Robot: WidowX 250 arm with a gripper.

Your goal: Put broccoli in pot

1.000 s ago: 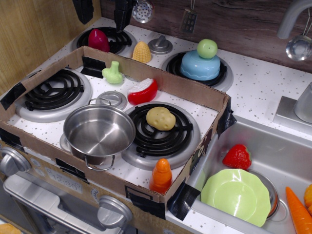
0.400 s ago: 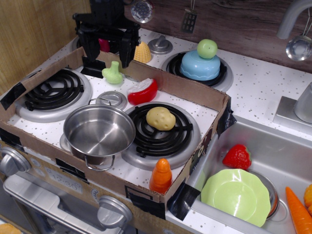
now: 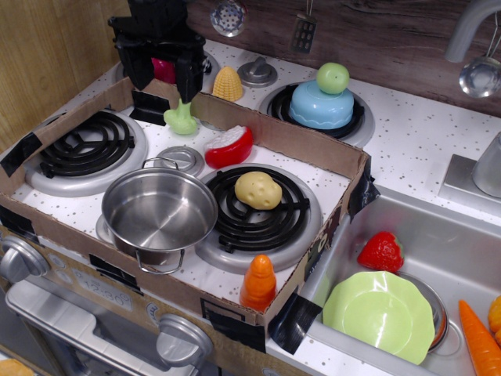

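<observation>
Black robot gripper (image 3: 164, 74), jaws apart, hangs just above the pale green lumpy toy broccoli (image 3: 182, 118) at the back of a speckled white toy stovetop (image 3: 329, 188) framed by a taped cardboard wall (image 3: 297, 141), well apart from the shiny steel two-handled pot (image 3: 159, 209) in front, no writing legible.

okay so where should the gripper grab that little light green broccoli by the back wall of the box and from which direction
Probably by the upright stem of the broccoli, coming straight down from above. Its lumpy head rests wide on the stovetop with the narrower stem pointing up, and the cardboard box wall stands close behind, so a side approach looks cramped. The gripper hangs just above it, open.
</observation>
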